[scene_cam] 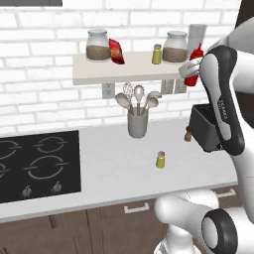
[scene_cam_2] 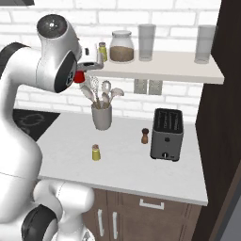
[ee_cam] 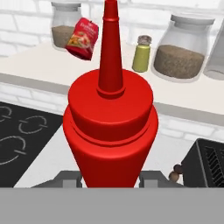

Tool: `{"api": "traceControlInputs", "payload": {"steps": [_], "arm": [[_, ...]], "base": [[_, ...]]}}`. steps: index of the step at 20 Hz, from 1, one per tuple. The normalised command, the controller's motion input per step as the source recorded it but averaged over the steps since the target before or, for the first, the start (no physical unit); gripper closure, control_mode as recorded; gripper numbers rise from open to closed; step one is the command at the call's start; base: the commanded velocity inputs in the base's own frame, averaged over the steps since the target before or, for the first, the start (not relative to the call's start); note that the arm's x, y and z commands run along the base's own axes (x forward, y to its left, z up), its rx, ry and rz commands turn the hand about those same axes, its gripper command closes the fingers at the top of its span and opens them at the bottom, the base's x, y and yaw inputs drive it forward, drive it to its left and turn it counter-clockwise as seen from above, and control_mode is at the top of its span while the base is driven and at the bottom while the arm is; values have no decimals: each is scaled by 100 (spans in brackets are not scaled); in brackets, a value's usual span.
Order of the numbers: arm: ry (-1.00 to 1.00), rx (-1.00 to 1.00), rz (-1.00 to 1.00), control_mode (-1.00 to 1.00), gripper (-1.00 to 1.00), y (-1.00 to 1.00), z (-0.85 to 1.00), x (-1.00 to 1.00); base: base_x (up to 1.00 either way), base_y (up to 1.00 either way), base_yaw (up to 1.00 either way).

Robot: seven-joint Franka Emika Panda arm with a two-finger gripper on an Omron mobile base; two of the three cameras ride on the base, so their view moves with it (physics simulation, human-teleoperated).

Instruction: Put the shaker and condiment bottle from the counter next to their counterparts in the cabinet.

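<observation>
Left base view. One condiment bottle [scene_cam: 194, 67], red, glossy, tapered, pinched in the gripper [scene_cam: 191, 68] at the right end of the cabinet [scene_cam: 99, 74], a flat pale shelf board. On the board: two glass jars [scene_cam: 97, 45] with brown contents, one red packet [scene_cam: 117, 51], one yellow-green shelf shaker [scene_cam: 157, 54], one clear tumbler [scene_cam: 196, 33]. On the counter [scene_cam: 114, 168] (smooth, pale grey): one shaker [scene_cam: 160, 159], small cylinder, grey cap, at 5 o'clock from the grey utensil pot [scene_cam: 137, 123]; one black toaster [scene_cam: 206, 127]; one brown pepper mill [scene_cam: 188, 134]; one black four-ring hob [scene_cam: 34, 163].

Right base view. The shaker [scene_cam_2: 96, 152] stands alone on the counter [scene_cam_2: 141, 174], at 6 o'clock from the utensil pot [scene_cam_2: 101, 116]. One pepper mill [scene_cam_2: 145, 135] just beside the toaster [scene_cam_2: 166, 134]. Two tumblers [scene_cam_2: 146, 42] and one jar [scene_cam_2: 122, 46] stand on the cabinet [scene_cam_2: 188, 68].

Hand view. The condiment bottle [ee_cam: 110, 127], nozzle a narrow cone at 12 o'clock, sits between the two fingers, which close on its body. Behind it: two jars [ee_cam: 183, 53], one shelf shaker [ee_cam: 141, 53], one packet [ee_cam: 82, 38].
</observation>
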Motion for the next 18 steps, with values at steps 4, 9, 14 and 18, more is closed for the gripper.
{"api": "traceControlInputs", "payload": {"steps": [4,9,14,18], "arm": [[-12,-3,0,-100,100,59,2,8],[-3,-2,0,-100,100,62,1,30],[0,0,0,-100,100,52,11,32],[0,0,0,-100,100,31,19,19]], "base": [[0,0,0],[0,0,0],[0,0,0],[0,0,0]]}}
